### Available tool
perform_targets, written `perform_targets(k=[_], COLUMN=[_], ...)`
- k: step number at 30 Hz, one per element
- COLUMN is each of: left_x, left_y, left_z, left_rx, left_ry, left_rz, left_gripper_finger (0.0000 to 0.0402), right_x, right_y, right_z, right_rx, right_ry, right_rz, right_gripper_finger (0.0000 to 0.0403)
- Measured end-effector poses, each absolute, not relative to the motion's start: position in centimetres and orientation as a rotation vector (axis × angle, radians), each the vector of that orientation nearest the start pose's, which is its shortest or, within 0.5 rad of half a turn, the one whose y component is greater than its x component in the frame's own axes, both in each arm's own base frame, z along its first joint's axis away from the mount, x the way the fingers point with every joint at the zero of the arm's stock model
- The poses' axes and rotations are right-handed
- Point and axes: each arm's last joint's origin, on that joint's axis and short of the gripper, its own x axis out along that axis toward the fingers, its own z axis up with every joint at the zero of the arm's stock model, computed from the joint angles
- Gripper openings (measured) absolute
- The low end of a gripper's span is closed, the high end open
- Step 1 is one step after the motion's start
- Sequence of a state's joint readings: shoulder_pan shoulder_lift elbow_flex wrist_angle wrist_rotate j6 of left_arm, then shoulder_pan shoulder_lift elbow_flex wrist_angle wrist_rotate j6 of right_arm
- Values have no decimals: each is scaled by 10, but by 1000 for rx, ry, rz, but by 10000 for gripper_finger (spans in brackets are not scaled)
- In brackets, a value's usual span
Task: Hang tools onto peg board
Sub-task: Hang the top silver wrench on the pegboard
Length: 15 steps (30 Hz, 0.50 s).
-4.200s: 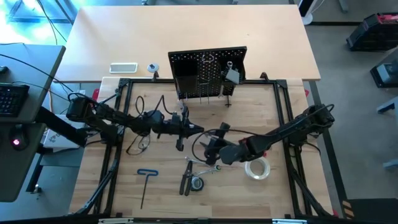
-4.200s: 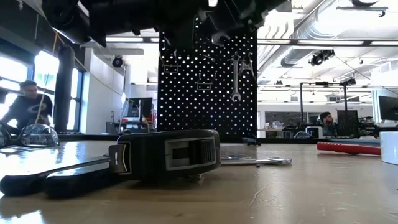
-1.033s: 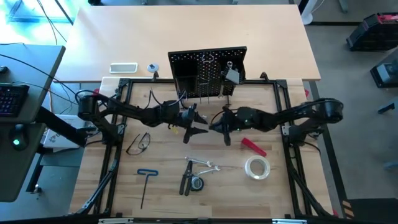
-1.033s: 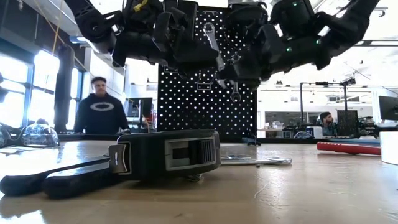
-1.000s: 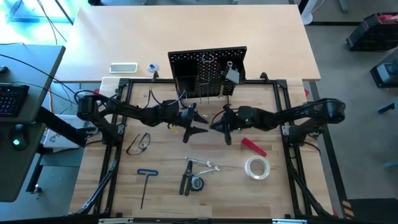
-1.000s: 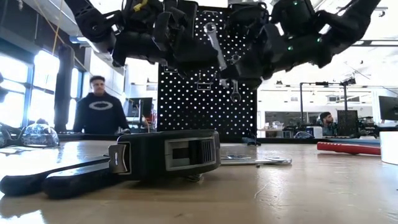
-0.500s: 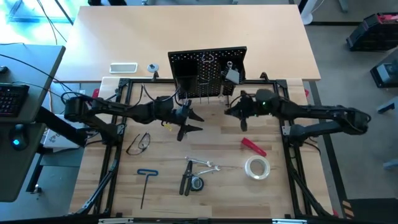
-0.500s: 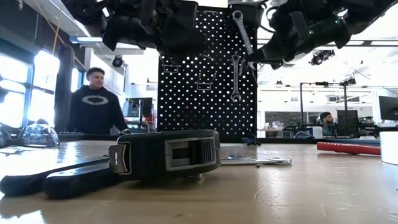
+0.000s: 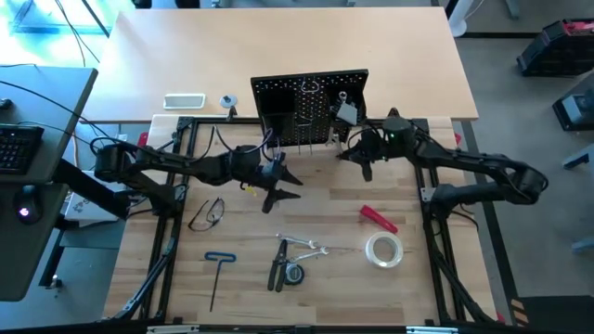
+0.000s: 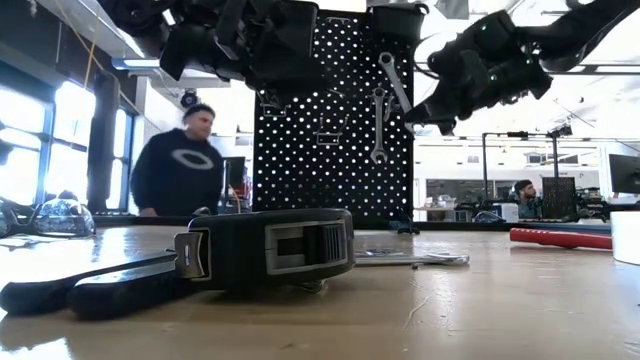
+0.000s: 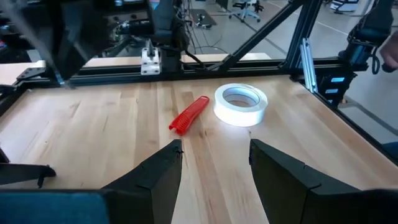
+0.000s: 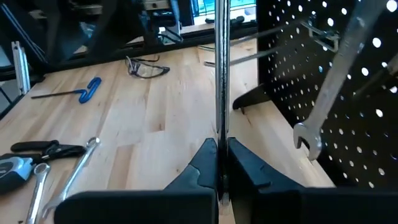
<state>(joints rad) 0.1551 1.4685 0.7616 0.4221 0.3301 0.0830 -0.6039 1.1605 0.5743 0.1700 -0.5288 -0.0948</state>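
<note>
The right gripper [image 9: 360, 160] has moved up to the peg board [image 9: 309, 109], jaws clamped on a silver wrench [image 12: 220, 81] just beside it. The left gripper [image 9: 281, 185] hovers over the surface [image 9: 241, 269], jaws apart, empty.

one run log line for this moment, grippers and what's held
right gripper: shut on wrench, at peg board | left gripper: open, empty, above table | hung wrench: on hook

A black perforated peg board [image 9: 309, 109] stands upright with one silver wrench [image 10: 378, 125] hanging on it; another wrench [image 12: 220, 81] is held near its front.
</note>
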Motion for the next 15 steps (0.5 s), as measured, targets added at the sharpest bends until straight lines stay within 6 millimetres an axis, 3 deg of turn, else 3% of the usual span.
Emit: perform_targets(k=[15], left_x=[307], left_y=[39], left_z=[225], left_rx=[12], left_ry=[280], left_rz=[-179], left_gripper_finger=[180], right_x=[206], right_y=[-155], right_z=[201], right_rx=[183], right_ry=[333], right_rz=[-65], right_gripper_finger=[5])
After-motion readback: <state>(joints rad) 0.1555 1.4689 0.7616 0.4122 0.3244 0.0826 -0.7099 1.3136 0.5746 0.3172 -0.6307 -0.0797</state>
